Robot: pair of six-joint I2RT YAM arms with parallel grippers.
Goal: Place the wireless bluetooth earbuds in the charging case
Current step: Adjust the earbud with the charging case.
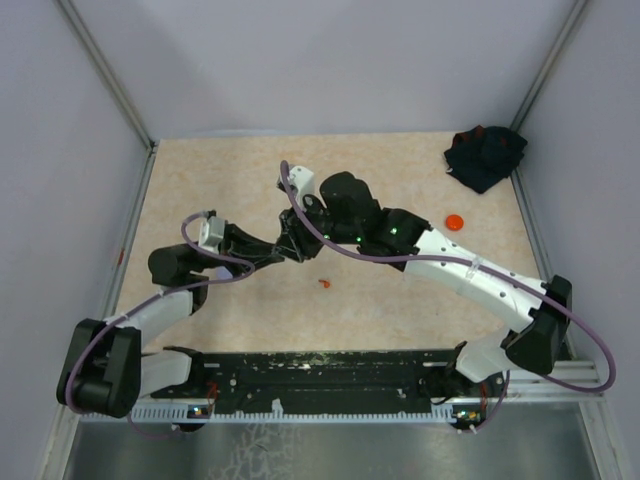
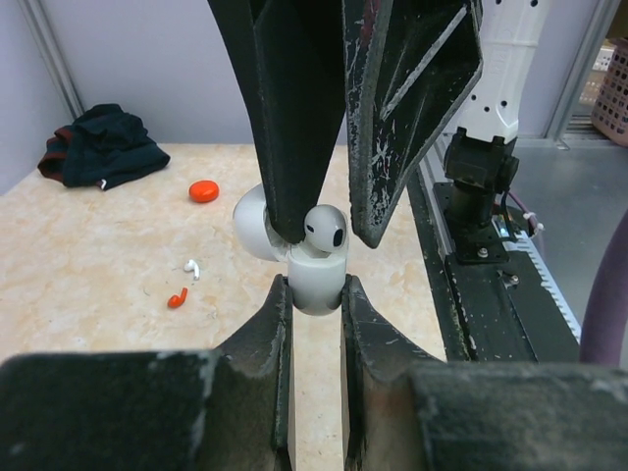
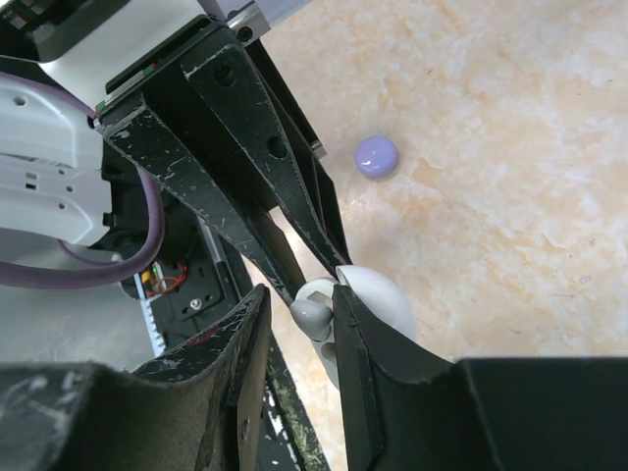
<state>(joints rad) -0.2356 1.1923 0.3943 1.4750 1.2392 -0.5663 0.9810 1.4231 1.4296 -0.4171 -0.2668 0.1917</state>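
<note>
Presently on view, largest first.

Table [image 1: 200, 180]: beige, marbled top, with both arms meeting over its middle.

Dark cloth [image 1: 485, 155]: crumpled in the far right corner.

Left gripper [image 2: 314, 287]: jaws drawn narrow and clamped on the base of the charging case [image 2: 316, 275], held clear of the table.

Right gripper [image 3: 300, 290]: jaws nearly together around the white earbud [image 2: 327, 228]. One finger lies against it; I cannot tell whether the other touches, so the grip is uncertain.

Charging case: white, round, with its lid [image 2: 250, 224] swung open behind. It contains the white earbud, which sits at the mouth with its bulb standing proud.

Orange disc [image 1: 455, 221]: lies near the cloth.

Lavender disc [image 3: 376, 156]: lies alone on the tabletop and shows whole only in the right wrist view.

Red earbud [image 1: 324, 283]: loose on the table near the middle.

Second white earbud [image 2: 191, 267]: just beside the red one, made out only from the left wrist.
</note>
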